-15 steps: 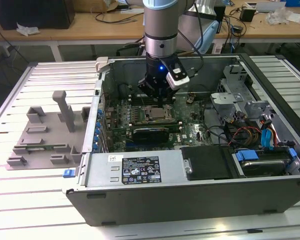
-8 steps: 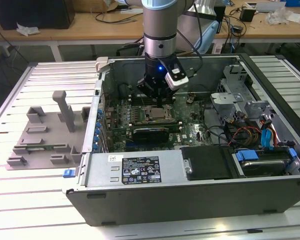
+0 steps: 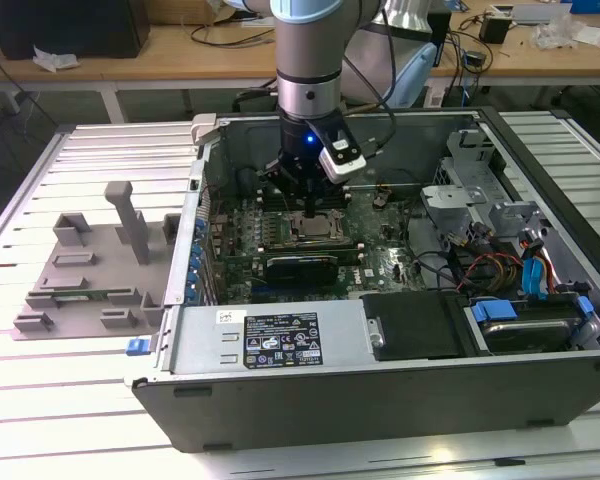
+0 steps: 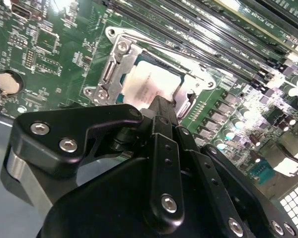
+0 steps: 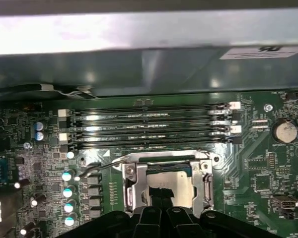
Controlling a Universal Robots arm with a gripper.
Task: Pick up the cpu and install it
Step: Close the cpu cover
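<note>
Nearest the lens in both wrist views are the black jointed links of the tool (image 4: 161,102) (image 5: 160,196), its two narrow tips pressed together and pinching nothing. We note the tips pointing down at the middle of the cpu (image 4: 143,83) (image 5: 179,184), a small flat square chip with a silver-grey metal top; whether they touch it we cannot tell. The cpu lies flat inside the square metal-framed socket (image 4: 120,48) (image 5: 131,184) on the green motherboard (image 4: 49,59) (image 5: 258,168), beside the long black memory slots (image 5: 149,126). In the exterior view, the tool (image 3: 310,212) hangs over the cpu (image 3: 318,229) inside the open grey computer case (image 3: 280,342). A grey plastic fixture with upright blocks (image 3: 90,270) sits on the slatted metal tabletop (image 3: 60,400), just beside the case on the exterior view's left.
</note>
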